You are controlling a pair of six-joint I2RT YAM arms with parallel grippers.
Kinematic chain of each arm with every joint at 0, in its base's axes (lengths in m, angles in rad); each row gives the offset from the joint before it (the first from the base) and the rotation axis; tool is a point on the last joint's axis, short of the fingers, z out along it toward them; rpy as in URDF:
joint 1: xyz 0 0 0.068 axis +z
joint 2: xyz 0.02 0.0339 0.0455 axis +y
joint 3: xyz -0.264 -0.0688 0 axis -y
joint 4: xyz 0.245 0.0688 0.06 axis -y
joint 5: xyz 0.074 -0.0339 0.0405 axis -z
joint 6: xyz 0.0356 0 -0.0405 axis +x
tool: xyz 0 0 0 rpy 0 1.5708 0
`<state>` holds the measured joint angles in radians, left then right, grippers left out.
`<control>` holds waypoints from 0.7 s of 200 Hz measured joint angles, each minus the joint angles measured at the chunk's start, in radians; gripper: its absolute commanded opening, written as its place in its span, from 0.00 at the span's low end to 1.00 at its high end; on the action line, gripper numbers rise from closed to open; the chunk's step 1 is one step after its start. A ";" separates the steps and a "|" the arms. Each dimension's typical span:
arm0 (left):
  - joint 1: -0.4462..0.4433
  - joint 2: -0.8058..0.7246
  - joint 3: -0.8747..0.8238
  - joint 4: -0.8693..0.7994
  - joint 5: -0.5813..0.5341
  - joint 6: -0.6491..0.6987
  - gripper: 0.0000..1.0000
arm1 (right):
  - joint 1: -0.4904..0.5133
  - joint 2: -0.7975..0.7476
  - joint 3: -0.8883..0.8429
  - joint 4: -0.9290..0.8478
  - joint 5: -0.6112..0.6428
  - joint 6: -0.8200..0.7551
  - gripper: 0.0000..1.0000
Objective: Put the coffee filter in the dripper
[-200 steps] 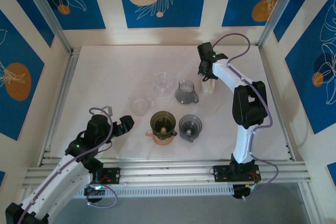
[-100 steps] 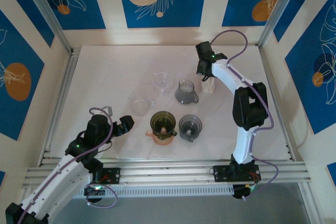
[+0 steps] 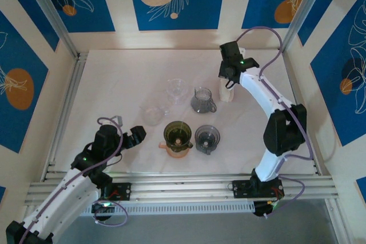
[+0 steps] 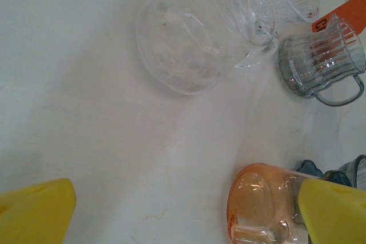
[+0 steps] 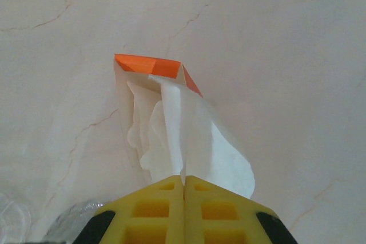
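Currently in hand: the right gripper (image 5: 184, 184) is clamped tight on one edge of the coffee filter (image 5: 189, 141), with no gap between its yellow fingertips.
Location of filter: at the far right of the table (image 3: 114, 84), hanging from the right gripper (image 3: 227, 81) into the mouth of the orange-rimmed filter holder (image 5: 150, 66).
Clearance from holder: cannot be told; the filter's far end reaches the orange rim and may lie inside it.
Long axis: runs straight away from the fingertips toward the holder, in line with the gripper's reach.
Appearance of filter: thin white paper, limp, folded on itself with a raised crease down the middle and lobed, wavy edges. Judged likely to flex and sag when carried.
Governing relation: in the overhead view the drippers lie left of the right gripper and nearer the arm bases. The grey ribbed jug (image 3: 202, 100) is closest, just beside the filter holder (image 3: 228, 94).
Drippers: the amber dripper (image 3: 178, 134) and the dark dripper (image 3: 207, 138) stand nearer the front. The task names no particular one.
Nearer arm: the right; it holds the filter.
Left gripper (image 3: 136, 135): fully spread, holding nothing, at the near left and well apart from the filter.
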<state>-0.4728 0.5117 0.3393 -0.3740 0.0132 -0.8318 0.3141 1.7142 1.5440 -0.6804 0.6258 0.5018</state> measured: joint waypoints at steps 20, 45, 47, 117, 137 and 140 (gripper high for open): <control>0.000 0.000 0.000 0.000 0.006 0.000 1.00 | 0.000 -0.087 -0.040 -0.017 -0.004 -0.008 0.00; 0.000 0.000 0.010 -0.010 0.006 0.001 1.00 | 0.004 -0.218 -0.086 -0.026 -0.029 -0.023 0.00; 0.000 0.000 0.012 -0.011 0.006 0.002 1.00 | 0.005 -0.229 -0.089 -0.028 -0.032 -0.023 0.00; 0.000 -0.008 0.114 -0.072 0.018 0.032 1.00 | 0.134 -0.541 -0.111 -0.195 -0.265 -0.064 0.00; 0.000 -0.020 0.130 -0.097 0.024 0.046 1.00 | 0.245 -0.558 -0.066 -0.292 -0.325 -0.063 0.00; 0.000 -0.020 0.132 -0.099 0.024 0.047 1.00 | 0.261 -0.558 -0.060 -0.305 -0.331 -0.063 0.00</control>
<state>-0.4725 0.4915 0.4709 -0.4728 0.0372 -0.7853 0.5751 1.1557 1.4845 -0.9852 0.2947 0.4389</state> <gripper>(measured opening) 0.998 0.055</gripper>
